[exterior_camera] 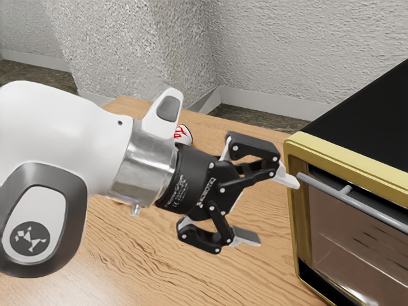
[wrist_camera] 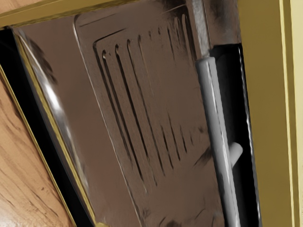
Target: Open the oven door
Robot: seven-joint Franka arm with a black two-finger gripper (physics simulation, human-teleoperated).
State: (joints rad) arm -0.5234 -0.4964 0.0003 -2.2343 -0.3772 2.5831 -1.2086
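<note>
Although my gripper point(exterior_camera: 273, 209) is right up by the oven, what decides the next move is how it sits against the handle point(exterior_camera: 376, 208). That bar runs along the upper edge of the oven door point(exterior_camera: 357, 252), its near end just beside my upper finger point(exterior_camera: 288, 179) and its length leading off toward the exterior view's right and a little lower. The door lies ahead of my hand, toward the exterior view's right, and looks shut to me.

My fingers stand apart with nothing clamped between them. They spread roughly across the bar's long axis, which I like for a grip, but the lower finger point(exterior_camera: 247, 236) hangs well below the handle, so I judge my hand too low to straddle it. Whether the upper fingertip touches the bar, I can't tell.

In the wrist view the bar stands off the door on a short post point(wrist_camera: 235, 154), with a dark recess point(wrist_camera: 236, 109) behind it. I'd raise the hand and slide along the bar before closing; pushing straight in from here could jam that upper fingertip against the handle's end or the gold frame point(exterior_camera: 298, 223).
</note>
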